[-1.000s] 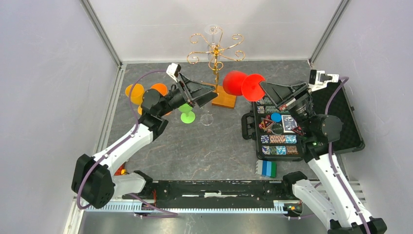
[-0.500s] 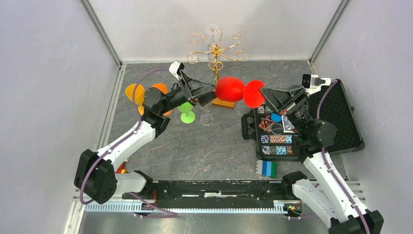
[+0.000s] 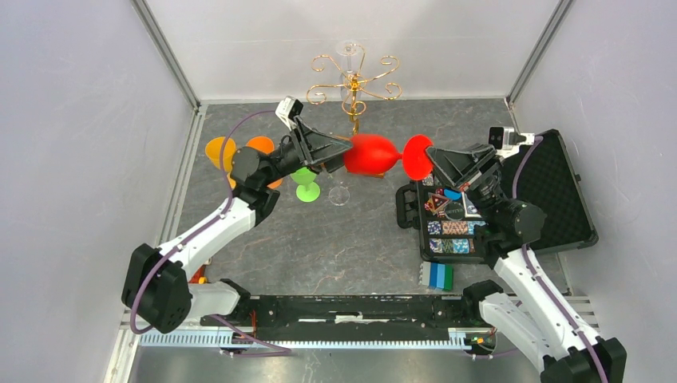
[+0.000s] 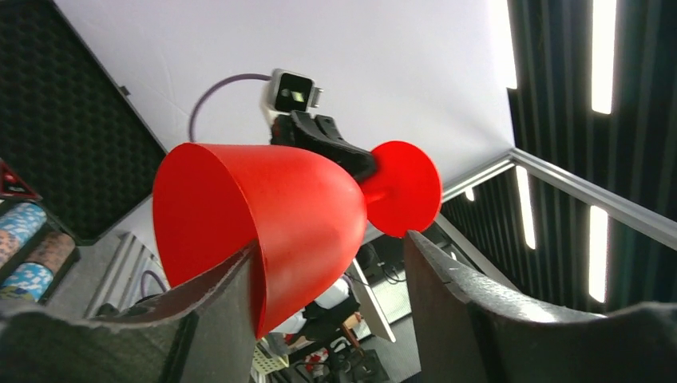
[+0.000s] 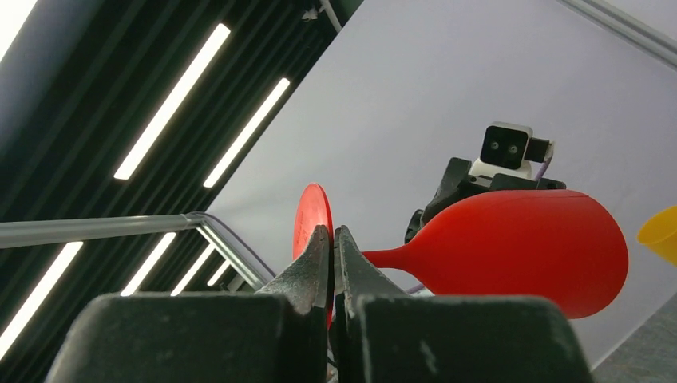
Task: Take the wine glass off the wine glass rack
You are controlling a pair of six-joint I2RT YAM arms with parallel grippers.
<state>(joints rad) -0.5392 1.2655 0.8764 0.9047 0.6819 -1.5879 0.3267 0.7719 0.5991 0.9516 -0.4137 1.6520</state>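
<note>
Smooth red wine glass [image 3: 371,155], rounded bowl, disc foot

The left arm [image 3: 203,235] and right arm [image 3: 531,275] share white link shells, black joint housings, a purple cable [image 4: 231,77] routed behind the tool, a white camera module [image 3: 286,109] at its rear, and black fingers [image 4: 479,319] (grainy surface).

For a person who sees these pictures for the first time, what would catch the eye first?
The opaque bright red wine glass lies sideways in the air above the middle of the table. The right gripper is shut near its foot, and the open left gripper is at its bowl. Behind it stands the thin gold metal wine glass rack with curled arms. At the right lies an open black case.
</note>
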